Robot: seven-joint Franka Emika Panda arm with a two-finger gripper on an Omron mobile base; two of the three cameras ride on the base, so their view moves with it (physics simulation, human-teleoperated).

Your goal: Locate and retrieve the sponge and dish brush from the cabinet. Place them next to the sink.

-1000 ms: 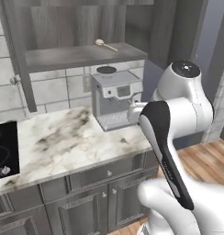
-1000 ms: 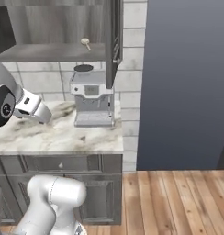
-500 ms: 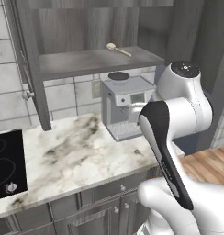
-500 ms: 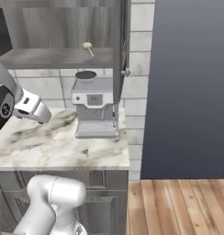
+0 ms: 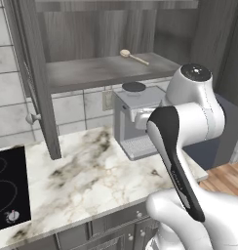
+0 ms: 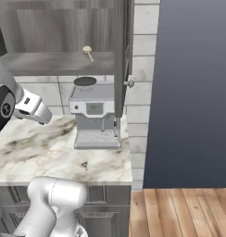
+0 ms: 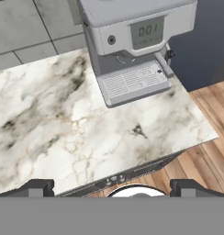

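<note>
The dish brush (image 5: 132, 56) lies on the shelf of the open cabinet (image 5: 91, 73), a thin cream handle with a small round head; in the right base view the dish brush (image 6: 88, 52) lies near the shelf's (image 6: 45, 62) right end. The sponge and the sink are out of view. My gripper (image 7: 113, 189) is open and holds nothing, its fingertips (image 7: 38, 187) wide apart. It hangs over the marble counter (image 7: 63, 124), well below the shelf and left of the brush.
A grey coffee machine (image 5: 135, 122) stands on the counter under the shelf. The cabinet's left door (image 5: 35, 88) swings out with its knob (image 5: 32, 117); the right door (image 6: 122, 60) stands edge-on. A black cooktop (image 5: 9, 190) lies at left, a tall dark panel (image 6: 193, 92) at right.
The whole picture has shifted and grown in both base views, so the base has driven closer to the counter and cabinet. The arm keeps its pose and the gripper stays open.
</note>
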